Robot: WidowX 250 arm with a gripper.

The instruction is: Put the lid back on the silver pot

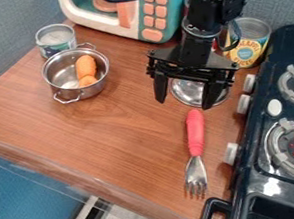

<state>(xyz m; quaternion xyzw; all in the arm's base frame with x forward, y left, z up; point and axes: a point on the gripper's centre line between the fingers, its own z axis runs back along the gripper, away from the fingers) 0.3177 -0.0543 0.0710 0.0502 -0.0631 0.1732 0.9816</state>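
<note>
My gripper (184,99) hangs over the right half of the wooden counter, its two fingers spread apart and open. Below and behind it lies the round silver lid (191,92), partly hidden by the gripper. At the left stands the silver pot (99,88), uncovered, with two side handles and an orange carrot-like piece (85,67) inside. The pot is well to the left of the gripper, apart from it.
A red-handled fork (195,133) lies in front of the lid. Cans stand behind the pot (56,39) and at the right back (249,43). A toy microwave (129,29) is at the back, a black stove (249,149) at the right.
</note>
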